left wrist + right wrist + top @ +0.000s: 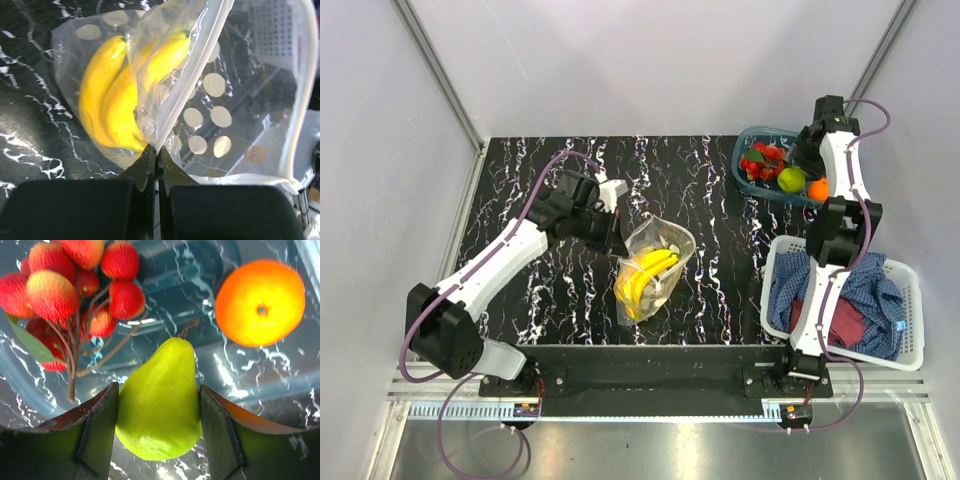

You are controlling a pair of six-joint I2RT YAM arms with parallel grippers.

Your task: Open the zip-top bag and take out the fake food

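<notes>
The clear dotted zip-top bag (655, 262) lies mid-table with its mouth open, and yellow bananas (645, 275) are inside. My left gripper (620, 238) is shut on the bag's edge. The left wrist view shows the gripper (156, 150) pinching the plastic, the bananas (107, 100) to the left and the open bag (215, 100) to the right. My right gripper (807, 160) is over the teal tray (745, 140). In the right wrist view the gripper (157, 389) grips a green pear (160, 410) on both sides. A red berry cluster (75, 285) and an orange (260, 302) lie in the tray.
A white slatted basket (910, 330) with blue and red cloths stands at the front right, beside the right arm. The teal tray sits at the back right of the black marbled table (550, 290). Grey walls enclose the back and sides.
</notes>
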